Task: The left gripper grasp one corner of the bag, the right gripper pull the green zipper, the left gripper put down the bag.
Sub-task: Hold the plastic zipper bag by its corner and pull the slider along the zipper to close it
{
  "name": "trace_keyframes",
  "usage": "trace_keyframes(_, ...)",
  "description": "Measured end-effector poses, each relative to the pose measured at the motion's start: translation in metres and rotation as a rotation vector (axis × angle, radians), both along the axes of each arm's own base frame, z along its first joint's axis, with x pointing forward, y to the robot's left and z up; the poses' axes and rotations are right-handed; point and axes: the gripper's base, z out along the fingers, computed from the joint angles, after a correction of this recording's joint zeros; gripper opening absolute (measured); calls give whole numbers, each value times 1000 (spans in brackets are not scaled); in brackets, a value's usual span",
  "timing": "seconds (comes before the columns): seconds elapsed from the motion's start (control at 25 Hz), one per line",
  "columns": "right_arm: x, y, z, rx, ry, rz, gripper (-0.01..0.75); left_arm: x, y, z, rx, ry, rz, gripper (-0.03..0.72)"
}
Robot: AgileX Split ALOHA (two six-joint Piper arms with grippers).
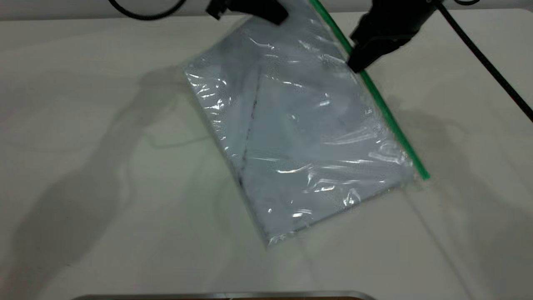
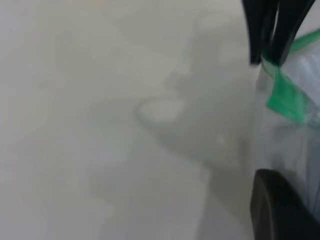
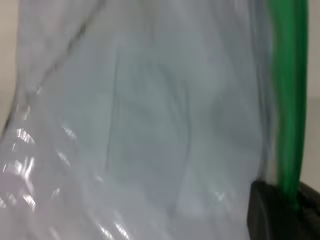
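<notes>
The bag (image 1: 300, 137), clear plastic with white paper inside, slopes from its near corner on the table up to its raised far end. My left gripper (image 1: 278, 17) at the top edge is shut on the bag's far corner; in the left wrist view one of its fingers (image 2: 280, 210) lies against the bag (image 2: 290, 145). The green zipper (image 1: 391, 121) runs along the bag's right edge. My right gripper (image 1: 356, 66) is shut on this strip near its middle. The right wrist view shows the green zipper (image 3: 287, 90) entering the right gripper (image 3: 295, 200). The left wrist view shows the right gripper (image 2: 267, 50) pinching the green zipper (image 2: 287, 97).
The white table (image 1: 83, 166) stretches all round the bag. The right arm's black cable (image 1: 487, 62) hangs over the table's right side, and another cable (image 1: 145, 14) loops at the far left. A metal edge (image 1: 225, 295) lies along the near border.
</notes>
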Motion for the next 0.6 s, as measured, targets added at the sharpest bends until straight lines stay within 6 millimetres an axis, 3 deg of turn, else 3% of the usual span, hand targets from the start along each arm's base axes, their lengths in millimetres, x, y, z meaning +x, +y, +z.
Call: trace_keyframes(0.6, -23, -35, -6, -81, 321, 60, 37, 5, 26, -11, 288, -6, 41, 51)
